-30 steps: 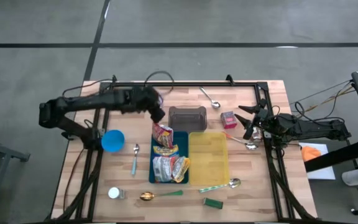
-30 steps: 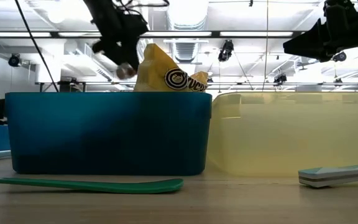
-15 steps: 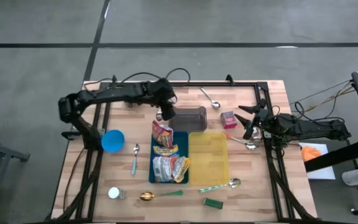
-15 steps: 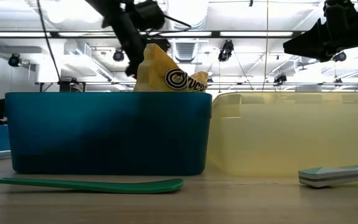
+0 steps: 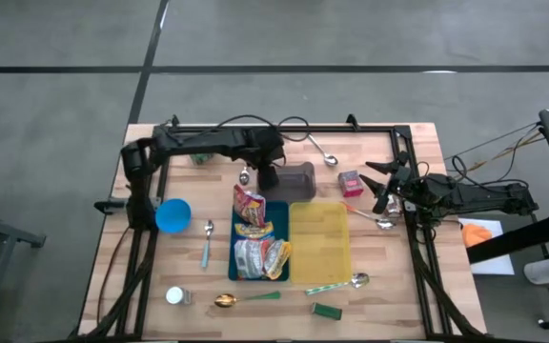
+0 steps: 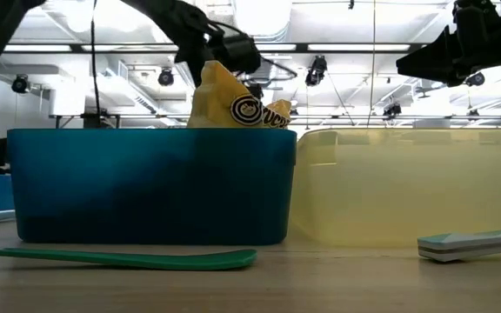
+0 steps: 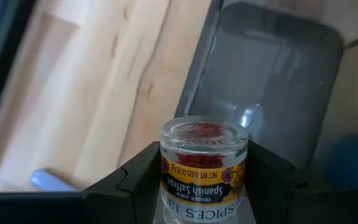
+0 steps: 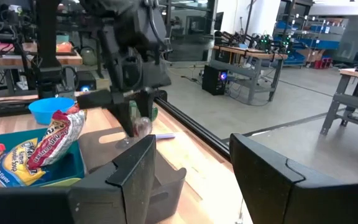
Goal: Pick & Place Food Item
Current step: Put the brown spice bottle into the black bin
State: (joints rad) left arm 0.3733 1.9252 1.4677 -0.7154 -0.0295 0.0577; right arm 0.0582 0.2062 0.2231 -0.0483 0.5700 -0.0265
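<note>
A small glass jar of saffron (image 7: 204, 168) with a yellow label sits in my left gripper (image 5: 269, 177), which is shut on it. The jar is in the air at the left end of the grey bin (image 5: 292, 181) at the table's far middle. The right wrist view shows the jar (image 8: 143, 126) below the dark fingers. A blue bin (image 5: 234, 259) holding snack bags (image 5: 252, 211) and a yellow bin (image 5: 320, 243) stand nearer the front. My right gripper (image 5: 377, 187) waits open at the table's right side, with nothing between its fingers. My left gripper pinches the jar's two opposite sides (image 7: 166, 180) between its two fingers (image 7: 135, 180). The fingers come from above, slanting down. The jar's clear round end (image 7: 204, 132) sticks out past the fingertips, and the label reads upside down. The jar is lifted clear of the table and the bins.
A blue bowl (image 5: 172, 215) and a spoon (image 5: 207, 240) lie left of the blue bin. Other spoons (image 5: 322, 150) (image 5: 358, 280), a green spoon (image 5: 246, 298), a white cap (image 5: 174, 296), a green block (image 5: 327, 310) and a pink box (image 5: 351, 181) are scattered about. A black rail (image 5: 284, 129) runs along the far edge.
My left gripper has swung toward the table's right edge and come down, rolling at the wrist, with the jar still between its fingers. It has gone from above the blue bin's far end to the grey bin's left end.
</note>
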